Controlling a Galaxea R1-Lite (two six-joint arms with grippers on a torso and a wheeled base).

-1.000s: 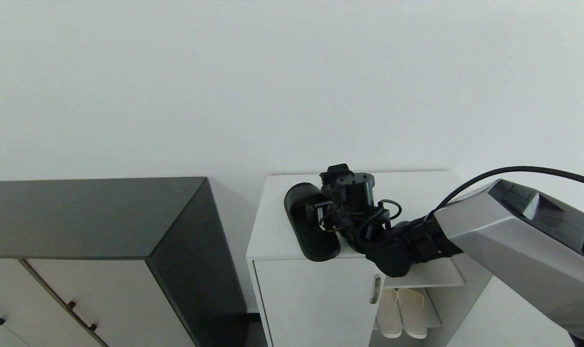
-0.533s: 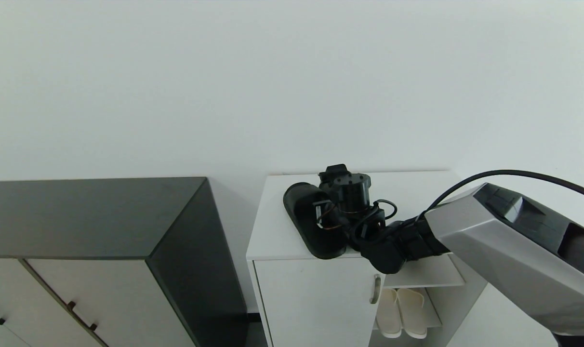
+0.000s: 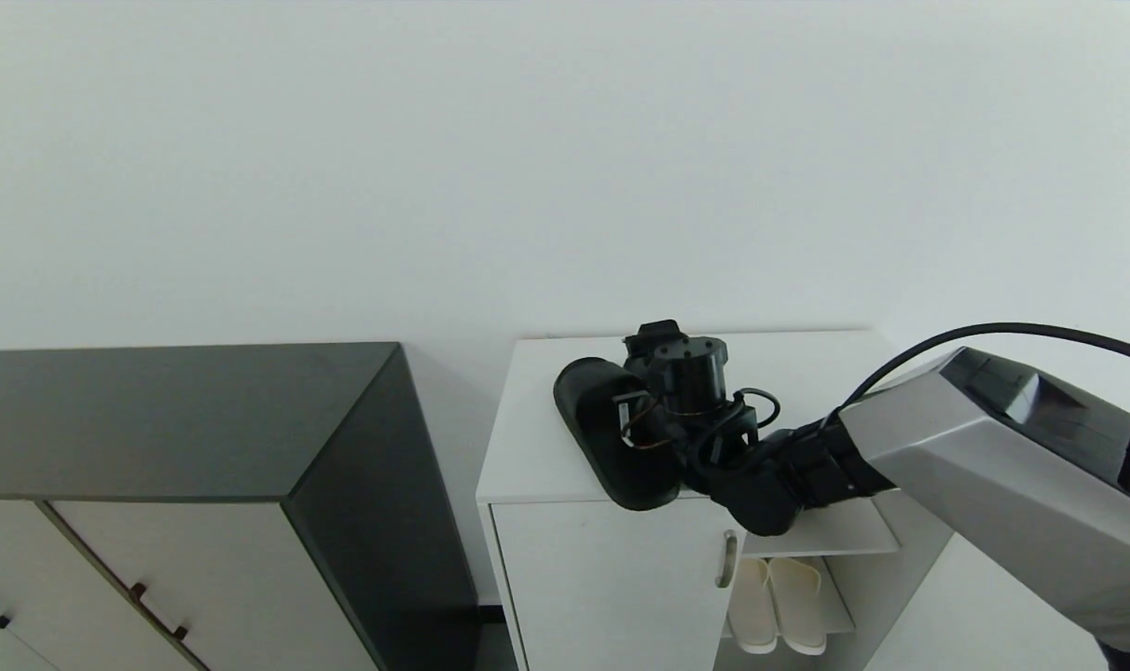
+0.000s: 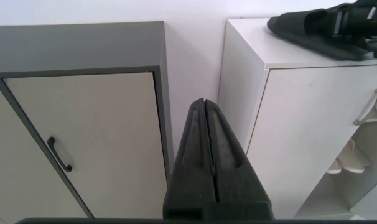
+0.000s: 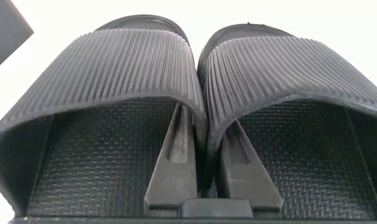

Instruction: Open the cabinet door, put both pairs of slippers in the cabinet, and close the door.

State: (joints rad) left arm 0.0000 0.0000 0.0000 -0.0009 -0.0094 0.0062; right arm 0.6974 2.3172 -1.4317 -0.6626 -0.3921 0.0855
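- One dark cabinet [image 3: 183,419] fills the lower left of the head view. Its pale doors are shut.
- The left pincer [image 4: 204,112] sits at the lower centre of the left wrist view. Its two fingers are pressed flat together with nothing between them. It is in front of the gap between the two cabinets.
- One white cabinet [image 3: 546,447] stands just right of the dark one, at the lower centre of the head view.
- One pair of black slippers [image 3: 602,438] is at the white cabinet's top. There are two, side by side with their straps touching.
  - Their long axis slants from upper left to lower right in the head view, and the lower end reaches the top's front edge.
  - The right wrist view looks into both strap openings, so the toes point away from that wrist.
  - I cannot tell whether the soles rest on the top.
- The right pincer [image 3: 632,415] is clamped narrow on the black pair. One finger sits under each strap, pinching the two inner strap walls together.
- The left door [image 3: 612,587] has one handle [image 3: 728,557] and looks shut.
- To the right of that door, the cabinet is open.
- One pair of white slippers [image 3: 778,606], two side by side, lies on a lower shelf at the lower right. Their long axes run up and down the frame.
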